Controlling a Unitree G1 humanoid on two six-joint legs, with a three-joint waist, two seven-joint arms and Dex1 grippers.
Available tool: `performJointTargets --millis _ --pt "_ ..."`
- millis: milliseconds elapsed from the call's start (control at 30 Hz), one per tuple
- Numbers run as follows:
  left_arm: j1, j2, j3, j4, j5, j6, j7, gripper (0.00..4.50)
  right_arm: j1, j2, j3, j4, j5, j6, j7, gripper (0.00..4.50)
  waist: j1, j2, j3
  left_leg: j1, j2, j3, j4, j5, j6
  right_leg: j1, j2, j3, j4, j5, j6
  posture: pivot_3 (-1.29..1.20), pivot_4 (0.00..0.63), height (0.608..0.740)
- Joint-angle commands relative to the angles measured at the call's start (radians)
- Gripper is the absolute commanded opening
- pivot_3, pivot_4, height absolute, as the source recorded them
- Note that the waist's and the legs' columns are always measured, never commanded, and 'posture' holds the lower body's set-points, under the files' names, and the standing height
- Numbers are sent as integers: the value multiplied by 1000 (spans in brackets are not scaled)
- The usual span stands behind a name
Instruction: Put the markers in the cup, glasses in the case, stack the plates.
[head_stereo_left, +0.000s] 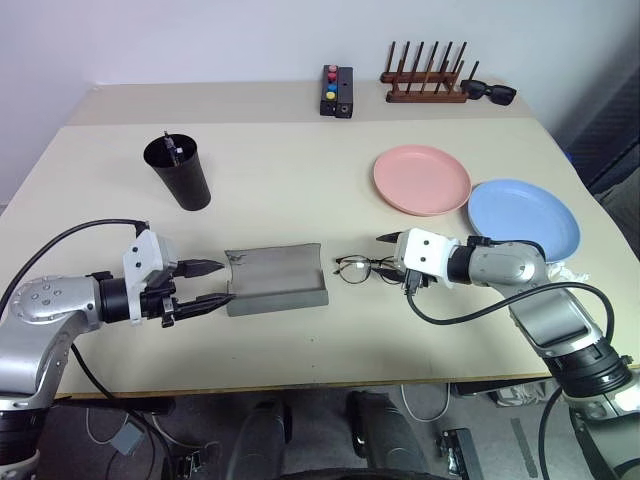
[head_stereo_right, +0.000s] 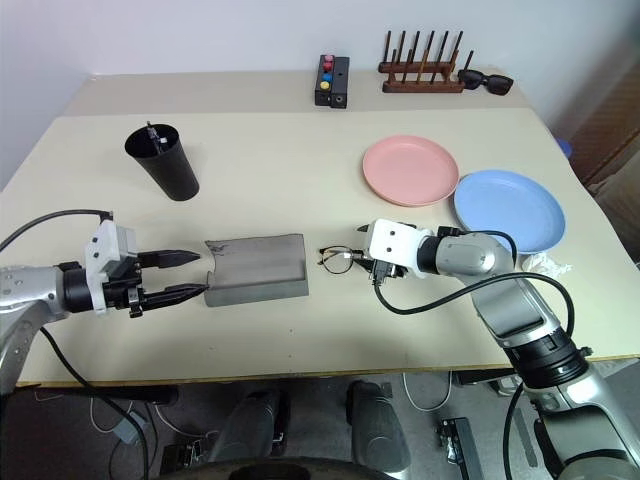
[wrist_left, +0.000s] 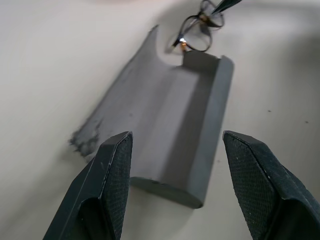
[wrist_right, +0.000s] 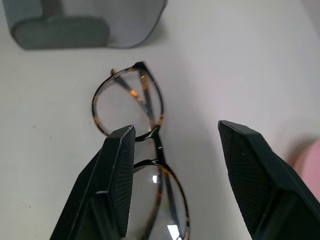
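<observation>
Right wrist view showed tortoiseshell flecks on the glasses (wrist_right: 137, 145), round clear lenses, folded temples, my right gripper (wrist_right: 172, 175) wide over them, my left gripper (head_stereo_left: 210, 283) wide beside the open grey case (head_stereo_left: 275, 280), mid-bench.

Even, bright overhead light; soft short shadows lie under the cup (head_stereo_left: 178, 172) and case (head_stereo_left: 276, 280). Wrist views are soft-focused close up, with lens glare on the glasses (wrist_right: 137, 165).

— We see a grey, felt-like matt open case (head_stereo_left: 276, 279) and thin tortoiseshell wire-rimmed glasses (wrist_right: 137, 145) with glossy clear lenses.

— We note smooth salmon-pink (head_stereo_left: 421, 179) and light-blue plastic plates (head_stereo_left: 524, 217), a matt black plastic cup (head_stereo_left: 179, 172), and finely textured black finger pads (wrist_right: 117, 175).
</observation>
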Motion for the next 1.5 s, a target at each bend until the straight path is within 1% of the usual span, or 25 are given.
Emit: performJointTargets --millis 33,167,200,233,333,767,900,1167,1500 --pt "-3 -14 4 -18 -3 -59 2 2934 -21 9 5 -3 -32 -24 2 2678 5 0 0 0 0 0 0 0 0 0 0 0 0 0 0 0 150 735" --pt "-9 -25 -10 -19 -4 -68 15 2934 -19 19 3 6 -51 -23 -4 2678 8 0 0 0 0 0 0 0 0 0 0 0 0 0 0 0 150 735" --pt "-10 -23 -13 -18 -4 -67 16 2934 -19 20 3 8 -56 -25 -4 2135 8 0 0 0 0 0 0 0 0 0 0 0 0 0 0 0 150 735" --pt "-12 -21 -17 -17 -4 -68 16 2934 -19 20 3 10 -63 -27 -6 1891 9 0 0 0 0 0 0 0 0 0 0 0 0 0 0 0 150 735" --pt "-16 -16 -24 -13 -6 -64 13 2934 -17 20 1 10 -75 -30 -7 499 8 0 0 0 -1 0 0 0 0 0 1 0 0 0 0 0 150 735" --pt "-56 -12 -50 -8 -5 -52 22 2934 -13 -1 -10 16 -109 -22 8 499 9 0 0 0 -1 0 0 0 0 0 1 0 0 0 0 0 150 735" --pt "-65 -11 -57 -22 -11 -36 31 2934 -16 -3 -30 1 -99 23 17 499 8 0 0 0 -1 0 0 0 0 0 1 0 0 0 0 0 150 735" --pt "-73 -11 -61 -39 -19 -16 41 2934 -29 16 -73 -70 -54 186 19 499 9 0 0 0 -1 0 0 0 0 0 1 0 0 0 0 0 150 735" --pt "-65 -17 -63 -7 -7 -46 25 2934 -40 21 -50 -48 -78 236 -9 499 8 0 0 0 -1 0 0 0 0 0 1 0 0 0 0 0 150 735"
